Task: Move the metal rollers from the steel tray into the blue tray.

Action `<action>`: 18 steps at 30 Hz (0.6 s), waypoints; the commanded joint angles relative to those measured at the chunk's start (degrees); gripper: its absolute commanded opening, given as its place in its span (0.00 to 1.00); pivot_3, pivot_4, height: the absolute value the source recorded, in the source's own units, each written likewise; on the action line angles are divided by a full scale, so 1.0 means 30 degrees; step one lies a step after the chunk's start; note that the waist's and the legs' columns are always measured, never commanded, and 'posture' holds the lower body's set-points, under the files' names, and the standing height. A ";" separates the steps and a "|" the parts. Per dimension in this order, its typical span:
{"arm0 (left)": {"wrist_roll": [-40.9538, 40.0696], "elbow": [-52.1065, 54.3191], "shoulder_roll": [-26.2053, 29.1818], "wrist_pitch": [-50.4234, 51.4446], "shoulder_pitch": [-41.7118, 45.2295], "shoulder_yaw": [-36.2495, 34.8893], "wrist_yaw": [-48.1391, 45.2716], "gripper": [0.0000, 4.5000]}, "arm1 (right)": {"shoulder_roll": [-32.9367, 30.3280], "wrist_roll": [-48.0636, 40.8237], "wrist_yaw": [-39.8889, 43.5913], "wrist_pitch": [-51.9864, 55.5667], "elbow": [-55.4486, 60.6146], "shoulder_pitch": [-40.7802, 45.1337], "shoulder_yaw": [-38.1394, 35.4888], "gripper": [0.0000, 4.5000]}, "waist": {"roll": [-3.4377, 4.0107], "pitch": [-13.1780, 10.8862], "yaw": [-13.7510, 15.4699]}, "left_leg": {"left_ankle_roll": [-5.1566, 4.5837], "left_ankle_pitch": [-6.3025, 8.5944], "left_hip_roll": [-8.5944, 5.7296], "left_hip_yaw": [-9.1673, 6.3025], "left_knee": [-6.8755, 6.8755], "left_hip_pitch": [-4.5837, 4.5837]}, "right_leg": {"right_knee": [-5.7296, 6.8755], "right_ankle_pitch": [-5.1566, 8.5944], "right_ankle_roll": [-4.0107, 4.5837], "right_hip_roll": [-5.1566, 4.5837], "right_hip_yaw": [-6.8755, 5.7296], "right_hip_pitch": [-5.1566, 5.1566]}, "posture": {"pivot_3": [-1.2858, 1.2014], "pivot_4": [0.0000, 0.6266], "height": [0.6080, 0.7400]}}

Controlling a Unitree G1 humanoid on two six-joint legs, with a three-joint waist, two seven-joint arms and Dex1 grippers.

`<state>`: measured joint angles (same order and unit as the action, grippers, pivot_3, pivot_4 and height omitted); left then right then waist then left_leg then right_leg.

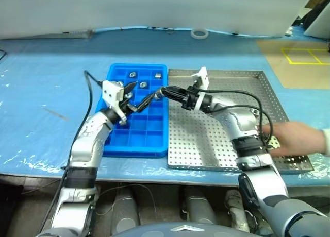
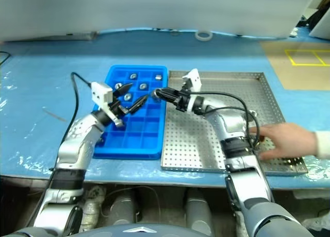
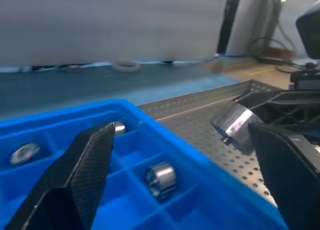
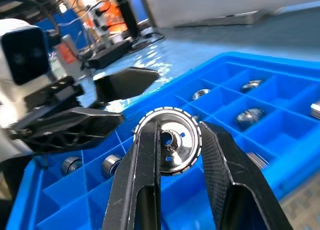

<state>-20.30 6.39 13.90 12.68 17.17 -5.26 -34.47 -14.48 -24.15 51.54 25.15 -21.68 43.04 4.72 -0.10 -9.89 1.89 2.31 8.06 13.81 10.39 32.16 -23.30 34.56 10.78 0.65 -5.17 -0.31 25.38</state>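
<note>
On the blue-covered desk (image 1: pixel 46 92) the steel tray (image 1: pixel 227 144) lies beside the blue tray (image 1: pixel 136 139), a person's hand (image 1: pixel 294 138) resting on its near right corner. Several metal rollers (image 1: pixel 144 85) sit in the blue tray's far compartments. Over them, the right gripper (image 4: pixel 172 155) is clamped on one roller (image 4: pixel 170 140); the left gripper (image 1: pixel 131 95) stands apart.

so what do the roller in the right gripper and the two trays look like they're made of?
Roller: looks like polished metal, mirror-bright face with a fine notched rim and a central hole.
Blue tray: likely moulded plastic, uniform bright blue with a slight gloss on thin compartment walls.
Steel tray: appears to be sheet metal, dull silver-grey, regular punched holes, low folded rim.
</note>
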 commanded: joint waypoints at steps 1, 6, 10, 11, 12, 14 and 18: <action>-0.0331 0.2620 0.0206 0.0580 -0.1449 -0.0619 0.1204 1.00 | 0.0486 0.1099 0.0697 -0.1981 -0.2021 0.1248 0.0378 0.17 | 0.0002 -0.0001 0.0295 | 0.0000 0.0001 0.0000 0.0001 0.0000 0.0000 | 0.0000 0.0001 0.0001 -0.0001 0.0001 0.0000 | 0.54 0.24 1.00; -0.0164 0.4078 0.0459 0.1013 -0.2844 -0.0671 0.2141 1.00 | 0.0859 0.2464 0.1778 -0.3503 -0.4320 0.1987 0.1111 0.17 | 0.0000 -0.0007 0.0906 | 0.0007 -0.0002 -0.0008 -0.0004 0.0005 -0.0004 | 0.0018 0.0003 0.0000 -0.0014 -0.0011 -0.0005 | 0.56 0.24 1.00; -0.0364 0.4166 0.0869 0.1104 -0.2922 -0.0962 0.2310 1.00 | 0.1339 0.3136 0.2184 -0.4254 -0.4900 0.1859 0.1463 0.17 | 0.0001 -0.0008 0.1169 | 0.0047 -0.0026 0.0000 -0.0041 0.0004 0.0002 | 0.0054 0.0005 -0.0004 -0.0007 -0.0029 -0.0002 | 0.57 0.24 1.00; -0.0407 0.4105 0.0985 0.1118 -0.2846 -0.1029 0.2319 1.00 | 0.1506 0.3299 0.2120 -0.4377 -0.5009 0.1864 0.1508 0.17 | 0.0001 -0.0007 0.1181 | 0.0051 -0.0029 0.0001 -0.0047 0.0002 0.0007 | 0.0059 0.0005 -0.0004 -0.0007 -0.0031 -0.0003 | 0.57 0.24 1.00; -0.0458 0.4043 0.1078 0.1126 -0.2774 -0.1079 0.2325 1.00 | 0.1627 0.3498 0.2065 -0.4526 -0.5109 0.1870 0.1573 0.17 | 0.0000 -0.0007 0.1176 | 0.0055 -0.0031 0.0001 -0.0048 0.0001 0.0024 | 0.0063 0.0005 -0.0004 -0.0005 -0.0029 -0.0012 | 0.57 0.24 1.00; -0.0494 0.3900 0.1199 0.1103 -0.2598 -0.1004 0.2355 1.00 | 0.1780 0.3848 0.1980 -0.4830 -0.5330 0.1875 0.1633 0.25 | 0.0001 -0.0007 0.1177 | 0.0060 -0.0034 0.0001 -0.0053 -0.0001 0.0026 | 0.0064 0.0005 -0.0004 -0.0001 -0.0027 -0.0012 | 0.56 0.24 1.00; -0.0573 0.3456 0.1190 0.1041 -0.2084 -0.0628 0.2200 1.00 | 0.1707 0.4235 0.1697 -0.5103 -0.5354 0.1851 0.1402 0.53 | 0.0000 -0.0007 0.1166 | 0.0061 -0.0034 -0.0003 -0.0055 -0.0002 0.0022 | 0.0062 0.0005 -0.0004 -0.0002 -0.0028 -0.0012 | 0.55 0.24 1.00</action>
<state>-21.29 16.20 17.27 16.28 9.79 -7.16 -27.50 -9.00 -11.91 57.11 10.96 -37.89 48.00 9.65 -0.10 -9.92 5.39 2.50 7.95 13.80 10.23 32.15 -23.23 34.74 10.80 0.64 -5.17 -0.39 25.34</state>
